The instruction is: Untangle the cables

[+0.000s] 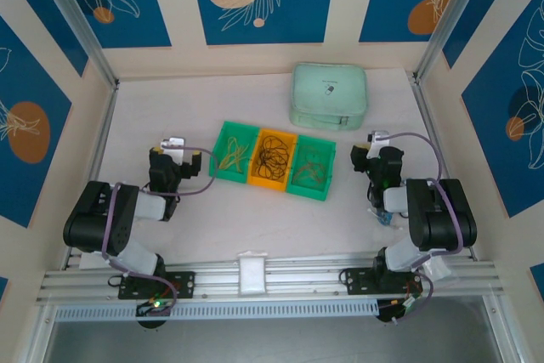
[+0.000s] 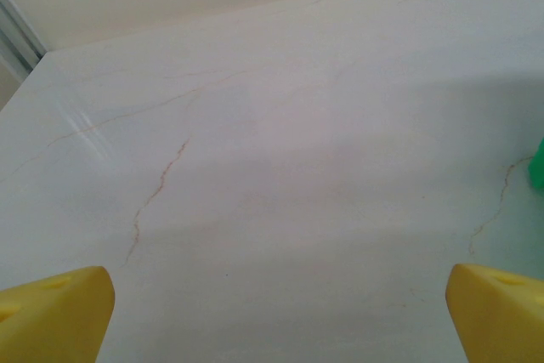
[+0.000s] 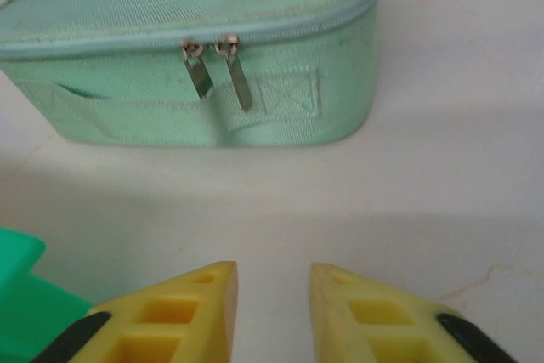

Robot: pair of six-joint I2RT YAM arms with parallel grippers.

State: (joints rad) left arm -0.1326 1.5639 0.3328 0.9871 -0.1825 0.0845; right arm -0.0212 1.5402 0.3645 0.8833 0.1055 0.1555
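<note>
The cables lie as thin loops in a row of three small bins at the table's middle: yellowish ones (image 1: pixel 231 157) in the left green bin, black ones (image 1: pixel 274 157) in the orange bin, more loops (image 1: pixel 311 169) in the right green bin. My left gripper (image 1: pixel 178 155) sits just left of the bins, its yellow fingers spread wide open over bare table (image 2: pixel 276 282). Right of the bins, my right gripper (image 1: pixel 365 153) points at the pouch. Its fingers (image 3: pixel 272 274) stand a little apart with nothing between them.
A mint green zipped pouch (image 1: pixel 329 95) lies behind the bins, close ahead of the right gripper (image 3: pixel 195 48). A green bin corner (image 3: pixel 21 295) shows at that gripper's left. Aluminium frame posts and walls border the table.
</note>
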